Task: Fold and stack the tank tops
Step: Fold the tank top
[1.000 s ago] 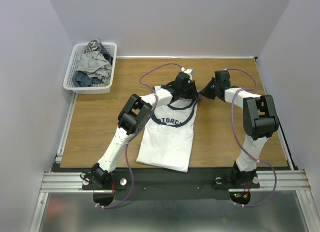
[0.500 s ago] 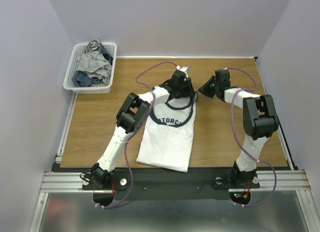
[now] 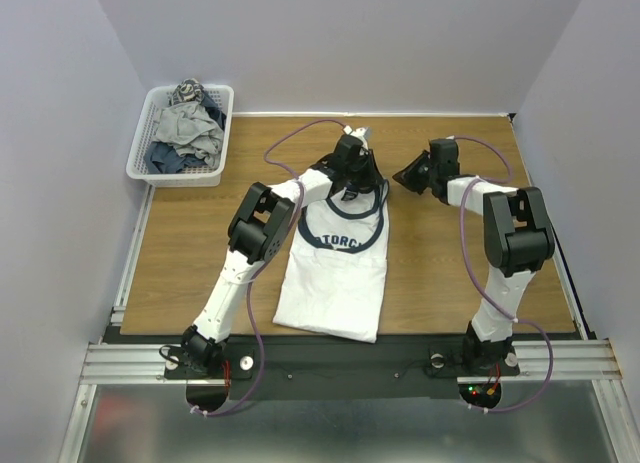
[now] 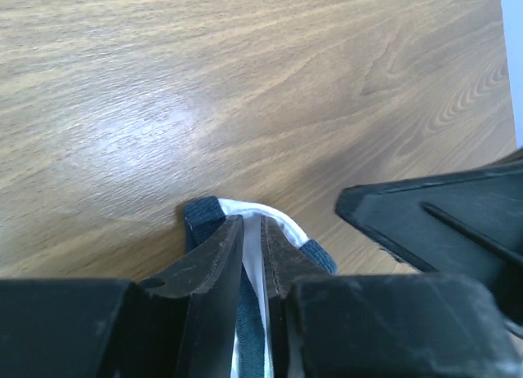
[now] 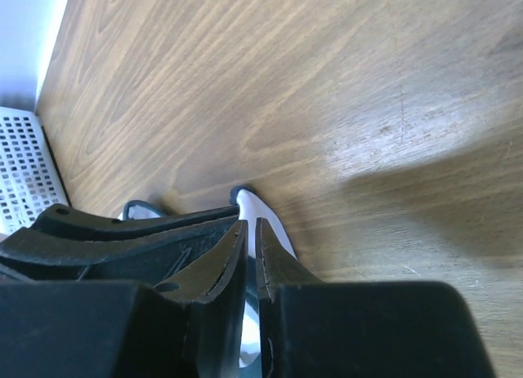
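A white tank top [image 3: 335, 273] with navy trim and a chest print lies flat in the middle of the wooden table, hem toward the arms. My left gripper [image 3: 352, 181] is at its far end, shut on a navy-trimmed shoulder strap [image 4: 286, 224] pressed low over the wood; the jaws [image 4: 252, 223] pinch white cloth and navy ribbing. My right gripper [image 3: 400, 178] is just to the right, shut on nothing, with white cloth showing beyond its jaws [image 5: 249, 224]. The two grippers are close together.
A white mesh basket [image 3: 140, 153] with several crumpled garments stands at the far left corner. Bare wood [image 3: 200, 243] lies left and right of the shirt. Walls close in on three sides. The right gripper's black body [image 4: 441, 223] shows in the left wrist view.
My left gripper has moved a little left and farther away with the strap, spreading the neckline. My right gripper has shifted slightly away too.
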Controlling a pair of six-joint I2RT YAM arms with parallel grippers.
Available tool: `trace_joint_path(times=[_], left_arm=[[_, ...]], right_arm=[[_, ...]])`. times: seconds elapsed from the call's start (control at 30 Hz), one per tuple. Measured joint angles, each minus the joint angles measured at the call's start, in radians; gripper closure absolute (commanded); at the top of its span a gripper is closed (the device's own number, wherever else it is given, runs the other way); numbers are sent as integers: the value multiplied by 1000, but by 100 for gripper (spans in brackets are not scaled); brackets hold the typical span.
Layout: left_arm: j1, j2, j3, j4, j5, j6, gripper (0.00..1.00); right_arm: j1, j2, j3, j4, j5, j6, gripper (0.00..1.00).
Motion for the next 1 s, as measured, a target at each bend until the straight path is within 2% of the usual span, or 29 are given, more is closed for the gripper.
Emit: trace_joint_path(times=[0.47,0.6,0.8,1.0], left_arm=[[0,-96,-81,19,-37,0,83],[0,-126,-93,25,-51,0,92],[0,-106,-68,-3,-48,1,100],[-10,-14,-2,-26,-31,2,100]], right_arm=[[12,13,-39,30,-13,10,88],[23,13,-64,29,-13,13,89],[42,13,-65,38,-13,19,90],[61,10,-65,45,-5,29,90]])
